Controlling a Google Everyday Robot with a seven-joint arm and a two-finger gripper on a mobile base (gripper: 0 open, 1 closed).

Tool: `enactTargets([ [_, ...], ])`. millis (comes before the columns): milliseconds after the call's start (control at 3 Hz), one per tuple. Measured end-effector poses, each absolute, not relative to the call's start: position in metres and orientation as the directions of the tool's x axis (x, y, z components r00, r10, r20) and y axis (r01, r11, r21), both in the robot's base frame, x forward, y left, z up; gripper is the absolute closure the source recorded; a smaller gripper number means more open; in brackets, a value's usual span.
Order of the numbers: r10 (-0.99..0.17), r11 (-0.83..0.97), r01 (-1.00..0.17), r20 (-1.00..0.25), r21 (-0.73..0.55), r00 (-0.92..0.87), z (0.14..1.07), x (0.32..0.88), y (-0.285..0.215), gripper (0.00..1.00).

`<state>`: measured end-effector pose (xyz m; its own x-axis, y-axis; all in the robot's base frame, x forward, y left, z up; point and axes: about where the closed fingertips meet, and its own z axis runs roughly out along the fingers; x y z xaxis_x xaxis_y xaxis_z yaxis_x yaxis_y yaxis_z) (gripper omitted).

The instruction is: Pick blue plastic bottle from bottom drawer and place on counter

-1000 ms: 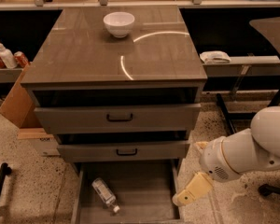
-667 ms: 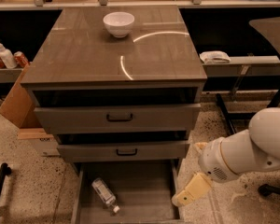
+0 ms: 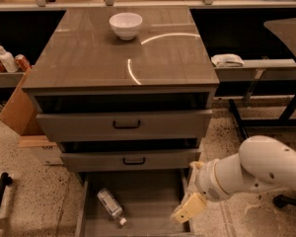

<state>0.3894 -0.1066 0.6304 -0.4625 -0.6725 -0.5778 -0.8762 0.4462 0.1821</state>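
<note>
The gripper (image 3: pixel 186 210) hangs at the right rim of the open bottom drawer (image 3: pixel 148 199), just over its side wall; it is fully open. Left of it, across bare drawer floor, the blue plastic bottle (image 3: pixel 110 205) lies on its side, well apart from it. Above the gripper two upper drawers (image 3: pixel 123 125) jut out. Higher still, the glossy counter (image 3: pixel 93 58) carries a white bowl (image 3: pixel 126 24) near its far edge. The drawer's front is cut off.

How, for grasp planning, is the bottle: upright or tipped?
Tipped: the blue plastic bottle lies flat in the bottom drawer; gripper at its right wall.
</note>
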Motion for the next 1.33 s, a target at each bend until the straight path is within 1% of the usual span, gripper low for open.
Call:
enactTargets([
  [333, -0.66, 0.421, -0.891, -0.617, 0.169, -0.429, 0.585, 0.395, -0.089, 0.0],
  [667, -0.621, 0.391, -0.894, -0.655, 0.216, -0.43, 0.524, 0.401, -0.063, 0.0],
  [1333, -0.634, 0.397, -0.89, -0.634, 0.223, -0.442, 0.51, 0.402, -0.061, 0.0],
])
